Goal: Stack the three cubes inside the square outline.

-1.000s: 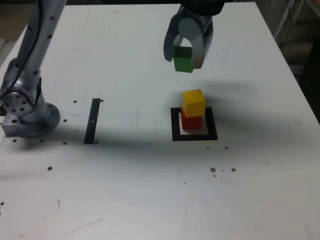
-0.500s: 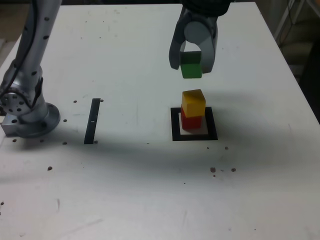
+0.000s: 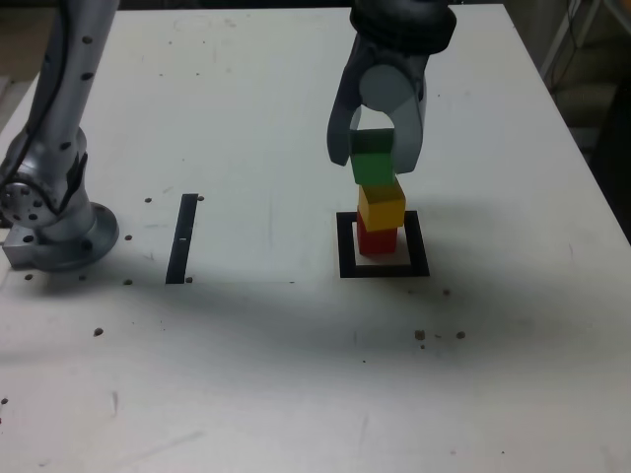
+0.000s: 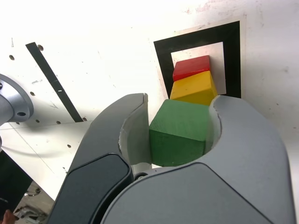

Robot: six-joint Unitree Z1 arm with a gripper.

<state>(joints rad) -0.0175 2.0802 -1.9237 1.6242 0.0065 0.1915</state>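
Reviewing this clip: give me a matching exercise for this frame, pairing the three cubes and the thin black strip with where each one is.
Things:
1. red cube
2. yellow cube
3. green cube
4. thin black strip

Places:
A. clamped in the gripper, just above the stack
B. flat on the table, toward the exterior view's left, outside the square outline
C. on top of another cube, second level
D. lowest in the stack, inside the square outline

Pairs: 1-D, 2-C, 3-A, 4-B
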